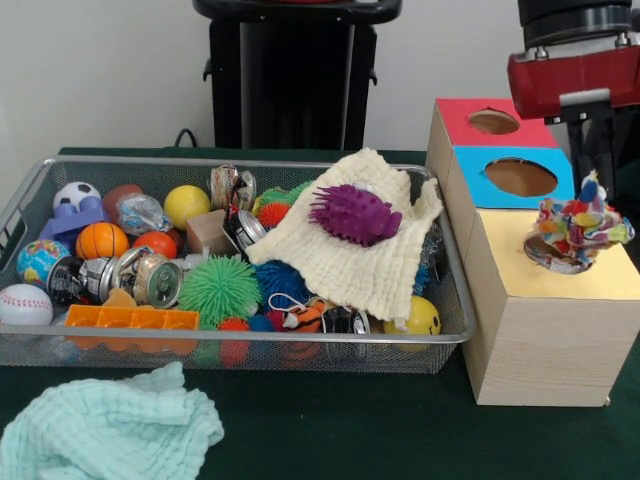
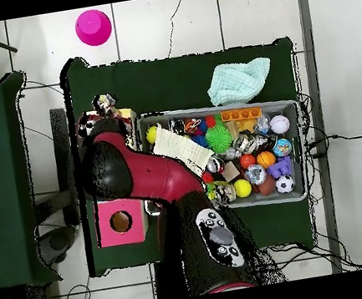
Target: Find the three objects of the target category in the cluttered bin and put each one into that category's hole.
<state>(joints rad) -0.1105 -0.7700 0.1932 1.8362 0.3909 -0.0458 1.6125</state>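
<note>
Mostly balls in mesh bin (image 1: 20,215) — cream cloth (image 1: 345,262), purple spiky ball (image 1: 355,213).

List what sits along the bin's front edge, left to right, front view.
Baseball → orange block tray → green spiky ball → yellow smiley ball. Outside the bin, further right: the wooden box.

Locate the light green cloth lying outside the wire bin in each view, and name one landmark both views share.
Front view: the light green cloth lies crumpled on the dark table at the picture's bottom left, in front of the wire bin.
Overhead view: the same cloth lies at the upper middle, just above the bin's top edge.
Shared landmark: the orange block tray inside the bin sits by the wall nearest the cloth in both.
</note>
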